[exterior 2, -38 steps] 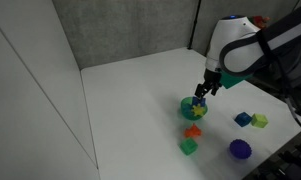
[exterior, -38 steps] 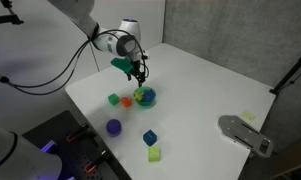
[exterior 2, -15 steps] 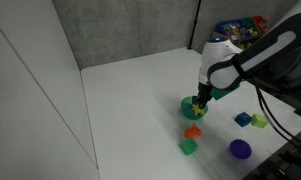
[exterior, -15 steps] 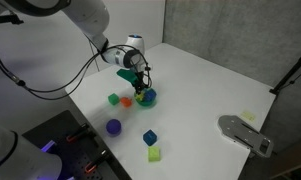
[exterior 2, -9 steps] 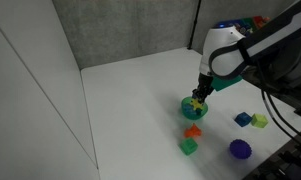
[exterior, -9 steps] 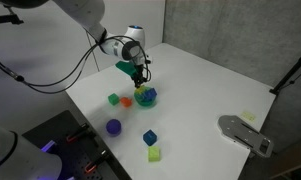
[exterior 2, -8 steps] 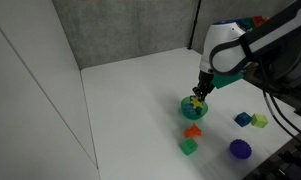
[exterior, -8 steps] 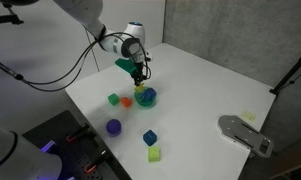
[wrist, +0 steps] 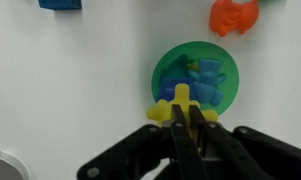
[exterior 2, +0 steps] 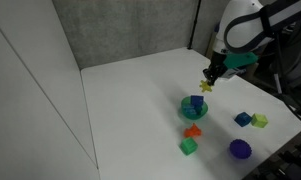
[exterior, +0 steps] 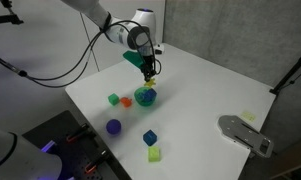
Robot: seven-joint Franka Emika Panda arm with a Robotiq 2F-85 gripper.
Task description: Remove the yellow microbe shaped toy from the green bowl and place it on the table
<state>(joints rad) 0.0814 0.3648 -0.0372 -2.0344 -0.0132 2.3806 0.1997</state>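
The yellow microbe shaped toy (wrist: 175,106) is a small lumpy yellow piece, pinched between the black fingers of my gripper (wrist: 187,118), which is shut on it. It hangs in the air above the green bowl (wrist: 162,72); in both exterior views the toy (exterior: 149,83) (exterior 2: 205,87) sits well above the bowl (exterior: 144,97) (exterior 2: 193,108). A blue toy (wrist: 198,80) still lies inside the bowl. The gripper (exterior: 148,74) (exterior 2: 211,78) points down over the white table (exterior: 210,90).
An orange toy (wrist: 233,15) (exterior: 127,102) and a green cube (exterior: 113,99) lie beside the bowl. A purple ball (exterior: 113,127), a blue cube (exterior: 149,137) and a yellow-green cube (exterior: 154,154) lie nearer the table's edge. A grey device (exterior: 245,133) sits at one side.
The gripper has risen out of the bowl with the yellow toy held in it; earlier it was down at the bowl's rim. The other toys have not moved.
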